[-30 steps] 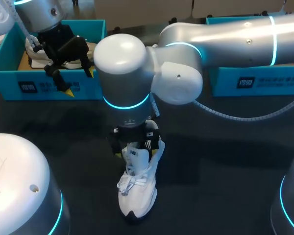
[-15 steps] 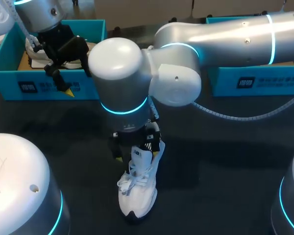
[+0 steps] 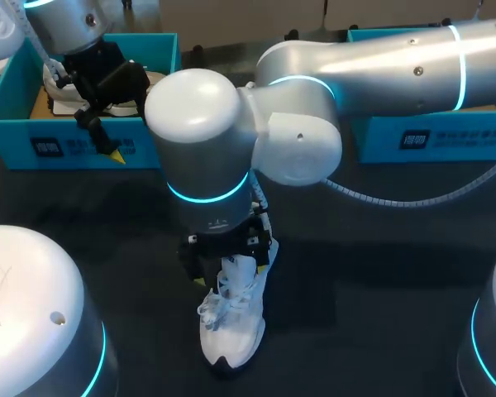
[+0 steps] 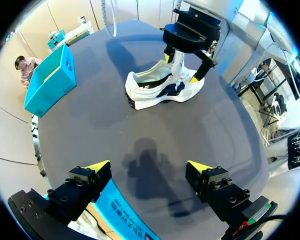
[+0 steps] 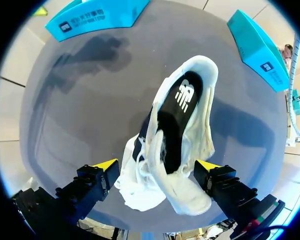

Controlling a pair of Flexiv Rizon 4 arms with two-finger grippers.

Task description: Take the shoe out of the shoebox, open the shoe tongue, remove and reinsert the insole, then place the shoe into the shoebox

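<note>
The white shoe (image 3: 231,318) stands on the dark table (image 3: 380,314) at about 6 o'clock from centre, toe toward me, its black insole (image 5: 177,120) inside. My right gripper (image 5: 156,164) hangs over it, fingers spread to either side. That arm's bulky wrist hides the heel in the head view. At 10 o'clock a blue shoebox (image 3: 83,149) holds another shoe (image 3: 62,99). My left gripper (image 4: 148,166) sits over its near wall, fingers wide apart. A second box (image 3: 430,136) lies at 2 o'clock. Since a second ago, my right wrist has slid slightly toward 9 o'clock and lower; the shoe has stayed put.
</note>
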